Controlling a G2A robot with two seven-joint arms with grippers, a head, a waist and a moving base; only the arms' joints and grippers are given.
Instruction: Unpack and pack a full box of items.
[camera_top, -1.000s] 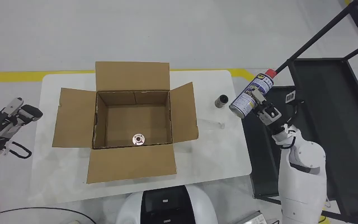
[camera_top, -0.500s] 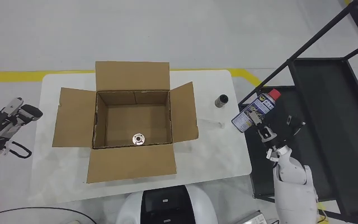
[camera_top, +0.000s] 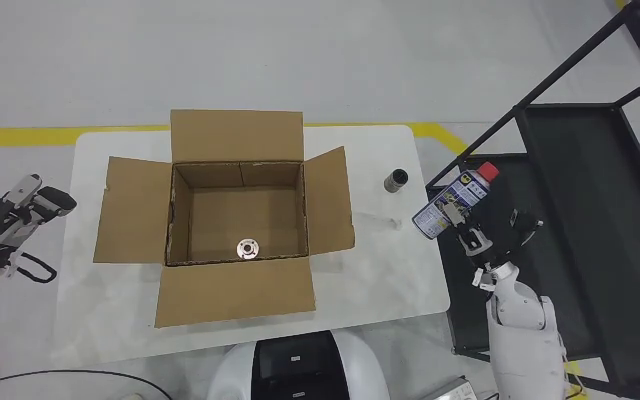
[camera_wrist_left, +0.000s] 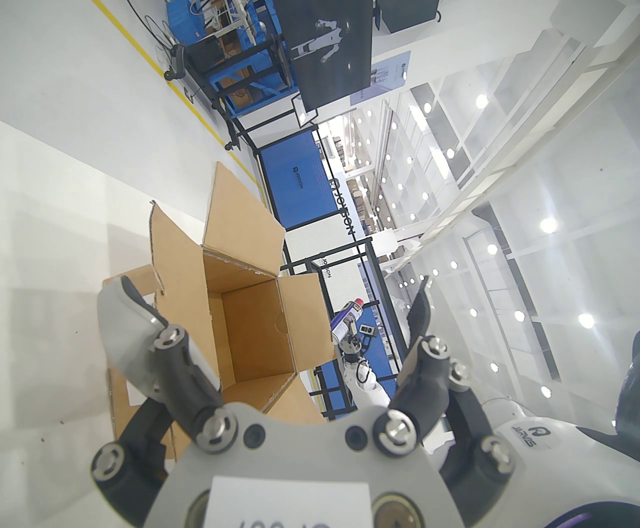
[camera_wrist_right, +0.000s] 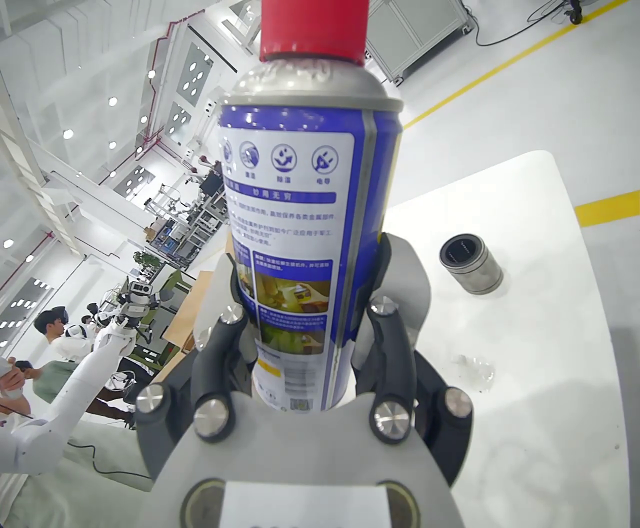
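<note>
R gripper (camera_top: 460, 215) is clamping the spray can (camera_top: 455, 200) by its lower body, fingers (camera_wrist_right: 395, 280) pressing on both sides of the label. The can is hanging in the air at the table's (camera_top: 400, 290) right edge, tilted, w/ its red cap pointing out twd the black cart (camera_top: 590, 180) and its base end over the table rim. In the right wrist view the can (camera_wrist_right: 305, 200) is standing straight up out of the R gripper (camera_wrist_right: 312, 272), blue label facing the cam. L gripper (camera_top: 40, 200) is sitting off the table's left side, jaws spread wide w/ nothing btw them; in the left wrist view the L gripper (camera_wrist_left: 272, 295) is pointing across at the cardboard box (camera_wrist_left: 250, 310). The box (camera_top: 240, 225) is sitting mid-table w/ all four flaps folded out, and one small round metal disc (camera_top: 246, 246) is lying on its floor near the front wall. A short metal cylinder (camera_top: 396, 181) is standing upright on the table btw the box's right flap and the can, apart from both; its hollow end is showing in the right wrist view (camera_wrist_right: 470, 265). A small clear bit (camera_top: 393, 222) is lying on the table just nearer the robot than the cylinder; can't tell what it is
</note>
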